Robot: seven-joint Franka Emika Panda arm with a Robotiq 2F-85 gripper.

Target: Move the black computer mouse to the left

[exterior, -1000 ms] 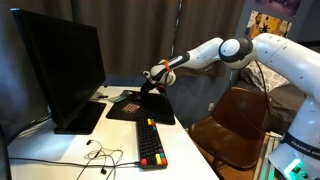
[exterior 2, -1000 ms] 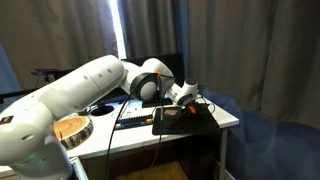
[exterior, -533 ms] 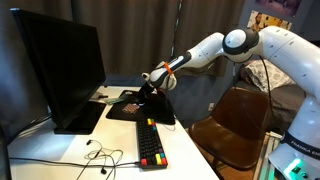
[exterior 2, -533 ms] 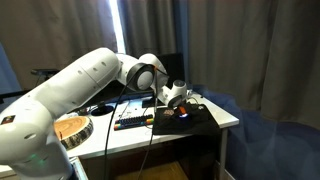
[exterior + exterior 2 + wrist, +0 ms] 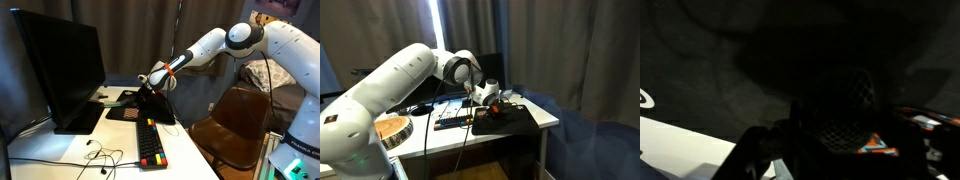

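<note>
The black computer mouse (image 5: 836,108) fills the wrist view as a dark, net-patterned lump with an orange and teal patch at its lower right. It sits between my dark fingers (image 5: 768,150). In both exterior views it is a small black lump (image 5: 131,105) (image 5: 488,113) on the flat black mat (image 5: 158,113), under my gripper (image 5: 141,96) (image 5: 486,105). The gripper (image 5: 840,150) reaches down onto the mouse and looks closed around it. The wrist view is very dark.
A long black keyboard (image 5: 151,143) with coloured keys lies in front of the mat. A large dark monitor (image 5: 60,70) stands beside it. Cables (image 5: 100,155) trail on the white desk. A brown chair (image 5: 235,125) stands off the desk edge. A round wooden object (image 5: 390,128) sits at the desk's end.
The arm and gripper have shifted toward the monitor side over the mat, and the black mouse has moved the same way with them.
</note>
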